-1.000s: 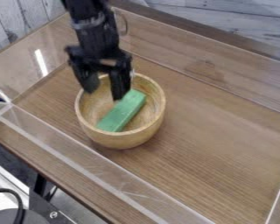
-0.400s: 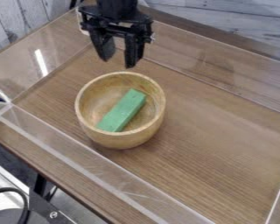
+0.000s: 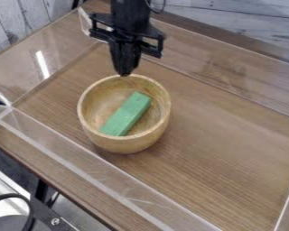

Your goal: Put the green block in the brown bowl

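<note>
Camera view from above the table corner: your gripper (image 3: pixel 125 69) hangs in the upper middle of the frame, pointing down, its two fingers (image 3: pixel 123 60) pressed together into one dark point with nothing between them. A moment ago those fingers stood wide apart at about the same spot; a second ago they were spread low over the bowl's upper left rim, right beside the block. Now you see the gripper clear of the bowl, its tip just above the far rim in the picture. The green block (image 3: pixel 127 113) lies inside the brown bowl (image 3: pixel 97 129), slanted from lower left to upper right, resting on the bowl's floor. Bowl and block sit where they did before, left of centre on the wooden table (image 3: pixel 219 153).
</note>
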Controlling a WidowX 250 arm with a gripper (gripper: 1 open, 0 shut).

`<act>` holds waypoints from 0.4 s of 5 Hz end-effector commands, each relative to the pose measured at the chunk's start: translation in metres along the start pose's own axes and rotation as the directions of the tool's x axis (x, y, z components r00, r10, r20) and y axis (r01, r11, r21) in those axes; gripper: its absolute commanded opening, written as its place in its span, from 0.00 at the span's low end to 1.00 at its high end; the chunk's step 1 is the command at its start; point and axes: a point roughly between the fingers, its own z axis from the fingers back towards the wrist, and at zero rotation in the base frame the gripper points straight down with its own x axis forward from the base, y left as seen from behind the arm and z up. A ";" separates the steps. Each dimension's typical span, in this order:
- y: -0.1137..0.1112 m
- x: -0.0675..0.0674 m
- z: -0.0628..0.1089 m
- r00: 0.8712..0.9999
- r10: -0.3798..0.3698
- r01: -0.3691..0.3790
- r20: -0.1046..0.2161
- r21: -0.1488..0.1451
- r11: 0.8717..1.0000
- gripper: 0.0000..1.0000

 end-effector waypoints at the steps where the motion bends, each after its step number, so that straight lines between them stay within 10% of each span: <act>1: 0.012 0.005 0.013 0.999 0.043 -0.043 0.000 0.042 0.998 0.00; 2: 0.019 0.004 0.014 0.996 0.079 -0.075 -0.050 0.070 0.995 0.00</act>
